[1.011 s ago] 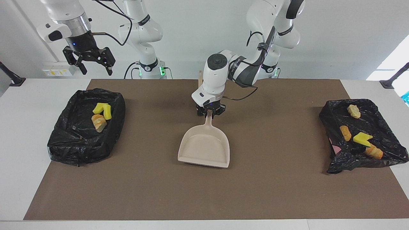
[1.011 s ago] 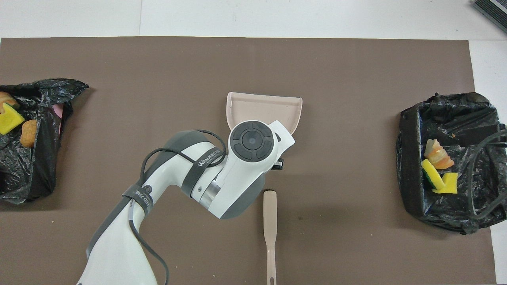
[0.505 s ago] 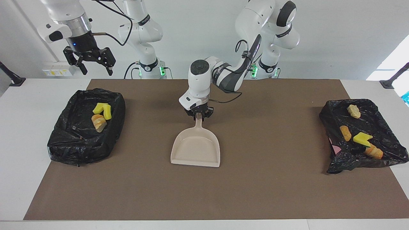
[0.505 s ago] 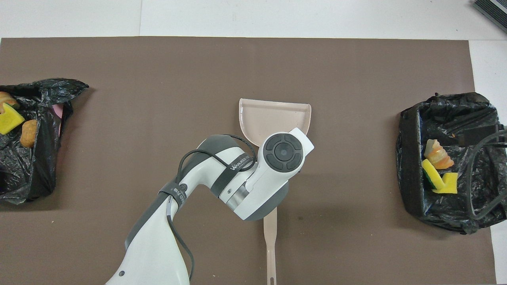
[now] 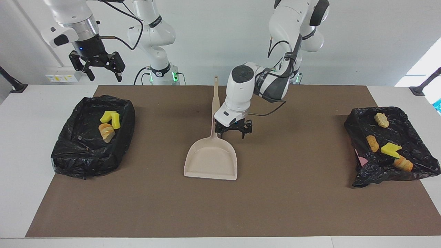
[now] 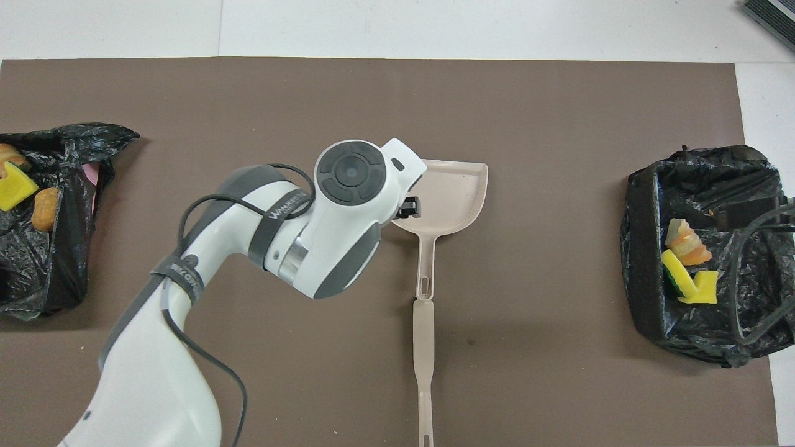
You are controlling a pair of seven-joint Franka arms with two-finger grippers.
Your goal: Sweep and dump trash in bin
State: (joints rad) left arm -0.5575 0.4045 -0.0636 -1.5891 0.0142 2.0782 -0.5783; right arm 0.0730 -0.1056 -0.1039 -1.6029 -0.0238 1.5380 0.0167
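Sweeping looks finished: nothing lies loose on the brown mat (image 5: pixel 293 206). The right gripper (image 5: pixel 96 67) waits high, jaws wide and empty, near one black-bagged bin (image 5: pixel 69 151) holding two yellow spongy wedges (image 5: pixel 111 119) and one tan bread-like slice (image 5: pixel 106 132). One beige plastic dustpan (image 5: pixel 211 160) lies just beside the left gripper (image 5: pixel 233 132), whose jaws are spread and grip nothing. A second black-bagged bin (image 5: pixel 423 165), well apart from those jaws, holds one yellow wedge (image 5: pixel 391 148) and three tan-orange lumps (image 5: pixel 372 143). Next, I'd judge, the left gripper must lift clear without nudging the handle.

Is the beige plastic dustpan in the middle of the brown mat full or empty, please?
Empty. The beige plastic dustpan lies flat on the brown mat, its pale pan bare in both views; no scraps lie in it.
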